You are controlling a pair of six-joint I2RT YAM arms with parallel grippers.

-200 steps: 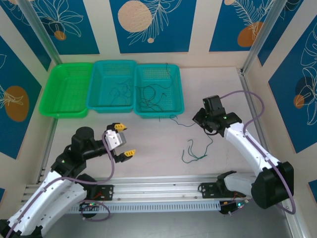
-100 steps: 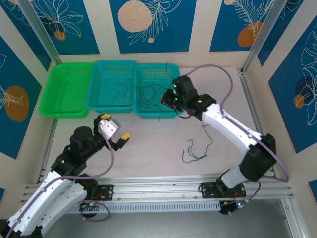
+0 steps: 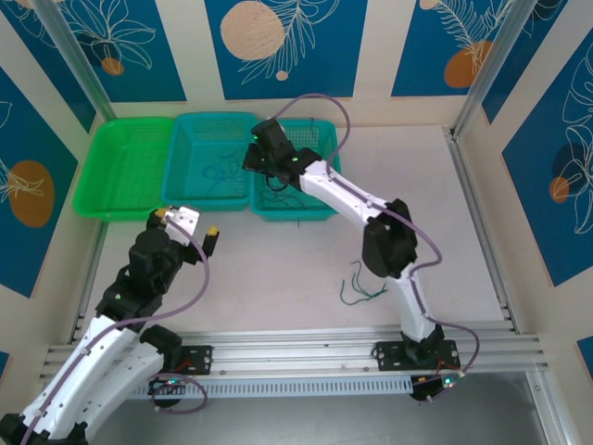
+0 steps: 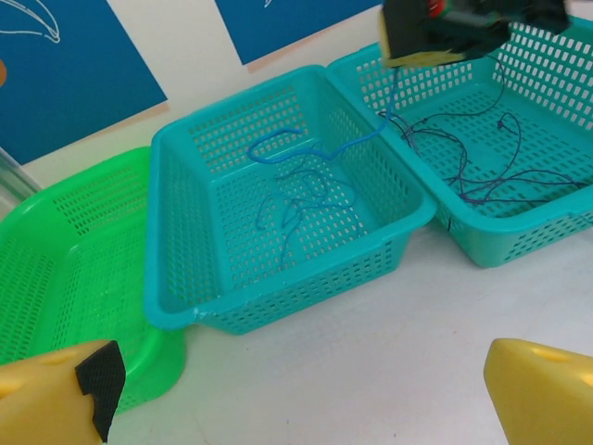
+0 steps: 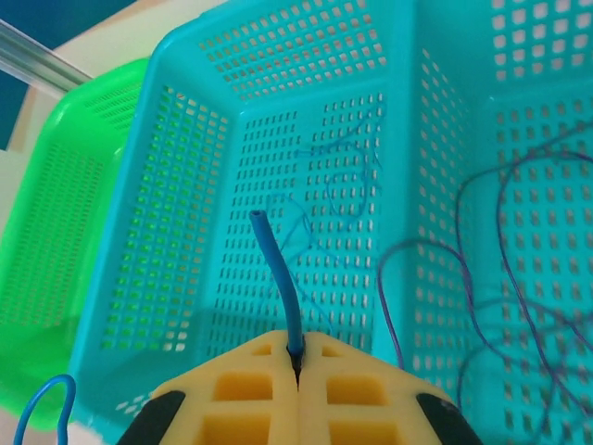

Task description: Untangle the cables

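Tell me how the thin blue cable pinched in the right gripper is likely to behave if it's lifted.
Probably floppy: from the shut right gripper, the thin blue cable trails in loose curls into the middle perforated teal plastic basket. Its short stub past the pads stands unsupported, so slightly springy. Likely very light; it could snag the basket's holes.

The right arm is swinging left from the right side of the tabletop (image 3: 278,269). Its yellow foam right fingers (image 5: 250,375) are now reaching over the middle teal plastic mesh basket (image 3: 176,158), pinching a thin blue cable (image 5: 278,264) that is draping into that basket. The spread yellow-tipped left fingers (image 3: 213,229) are pulling back leftward.
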